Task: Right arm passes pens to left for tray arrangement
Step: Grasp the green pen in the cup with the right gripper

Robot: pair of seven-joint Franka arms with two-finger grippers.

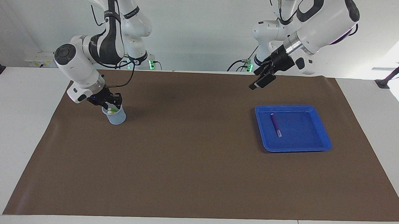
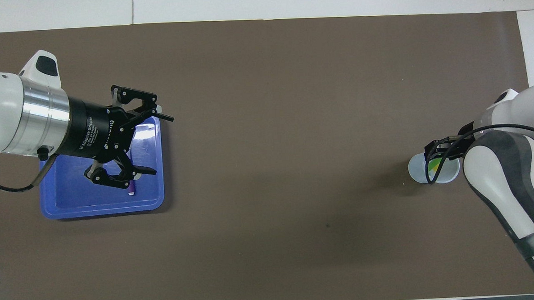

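Observation:
A purple pen (image 1: 275, 125) lies in the blue tray (image 1: 321, 142) toward the left arm's end of the table. A green pen (image 2: 435, 165) and a yellow pen (image 1: 110, 112) stand in a small translucent cup (image 1: 115, 117) toward the right arm's end. My right gripper (image 1: 109, 104) is down at the cup's mouth, over the pen tops, and hides part of them. My left gripper (image 1: 261, 82) hangs open and empty in the air over the tray's edge nearer the cup; in the overhead view the left gripper (image 2: 162, 145) covers most of the purple pen (image 2: 132, 188).
A brown mat (image 1: 191, 151) covers the table between the cup and the tray (image 2: 53, 209). The green-lit bases of my two arms stand by the wall at the robots' end.

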